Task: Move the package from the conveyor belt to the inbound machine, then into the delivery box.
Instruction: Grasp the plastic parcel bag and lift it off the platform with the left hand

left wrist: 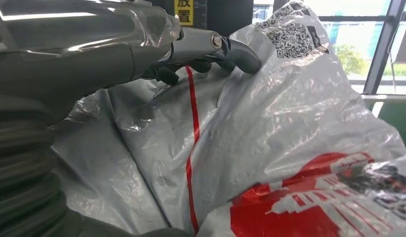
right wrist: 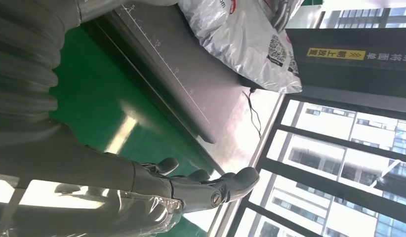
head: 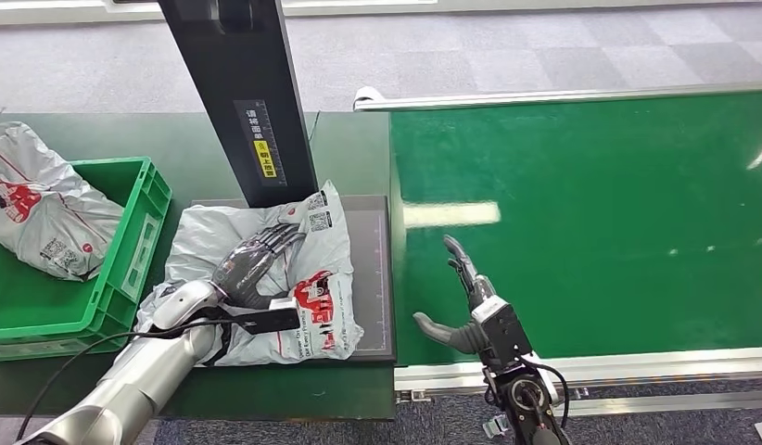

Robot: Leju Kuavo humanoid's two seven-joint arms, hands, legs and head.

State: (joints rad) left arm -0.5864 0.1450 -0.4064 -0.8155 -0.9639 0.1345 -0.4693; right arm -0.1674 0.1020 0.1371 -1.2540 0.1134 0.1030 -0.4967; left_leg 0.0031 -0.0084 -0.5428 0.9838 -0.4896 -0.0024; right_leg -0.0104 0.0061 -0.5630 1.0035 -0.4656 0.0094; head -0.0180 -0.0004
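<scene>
Grey package (head: 266, 278) lies on dark inbound machine platform (head: 373, 278), corner hanging over platform's near edge. Left hand (head: 252, 260) rests on top, fingers laid flat. Right hand (head: 470, 306) hovers spread, holding nothing, over bare conveyor belt (head: 590, 213). Green delivery box (head: 127, 250) just beside platform.

Package (left wrist: 290, 128) w/ QR codes; machine post (head: 238, 93) yellow label, "放置" legible.

The green belt (head: 590, 213) on the right lies bare around the right hand (head: 470, 297). Left, a dark post (head: 243, 93) rises just behind the package (head: 266, 269), blocking the far side; the green crate (head: 141, 222) walls its left.
</scene>
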